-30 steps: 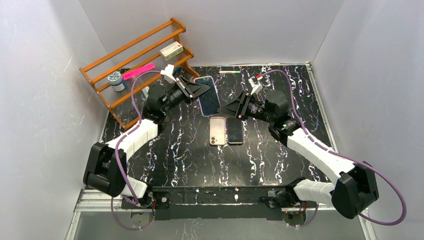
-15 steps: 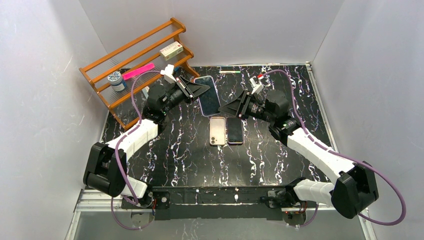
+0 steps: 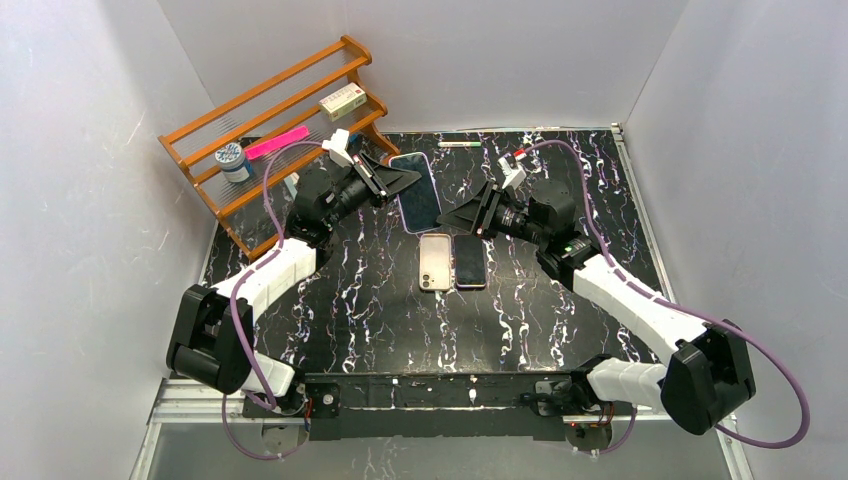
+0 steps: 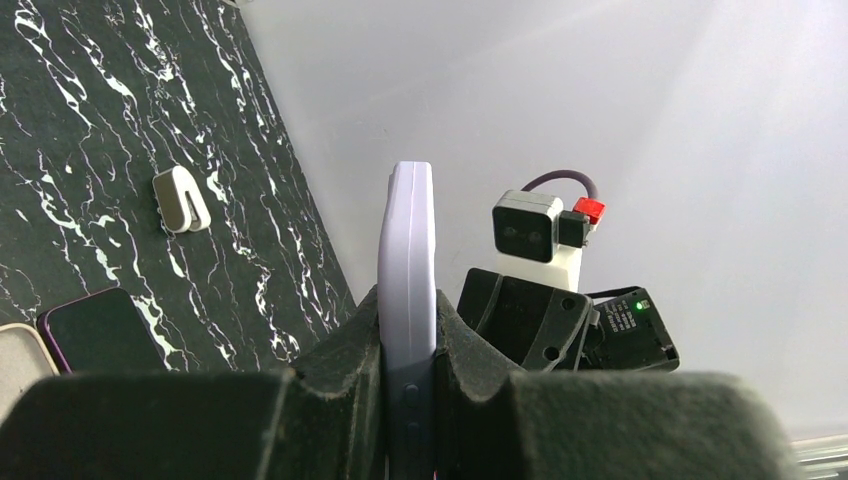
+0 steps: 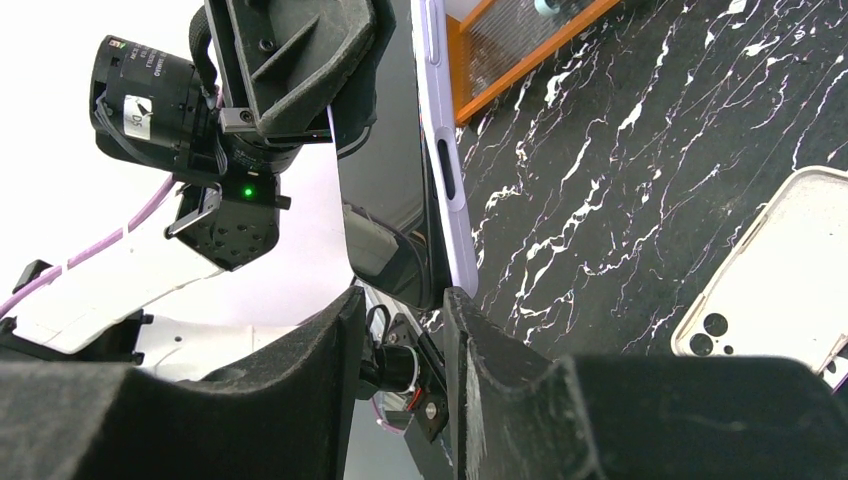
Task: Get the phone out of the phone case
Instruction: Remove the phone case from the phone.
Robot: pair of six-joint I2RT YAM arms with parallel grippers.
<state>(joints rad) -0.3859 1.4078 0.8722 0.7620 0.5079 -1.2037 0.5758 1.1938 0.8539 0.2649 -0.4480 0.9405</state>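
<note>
Your top view is bright and even, lit softly from above: the walls glow pale and shadows on the table are soft. In your left wrist view the wall washes out toward white, and the left fingers sit dark and blurred. Your right wrist view likewise blurs the right fingers; the phone screen carries a reflection.

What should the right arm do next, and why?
Probably close the right gripper on the free end of the phone. The left gripper clamps its other end in the air, and the right jaws stand apart on either side of it; a second grip seems needed before peeling off the case.
</note>
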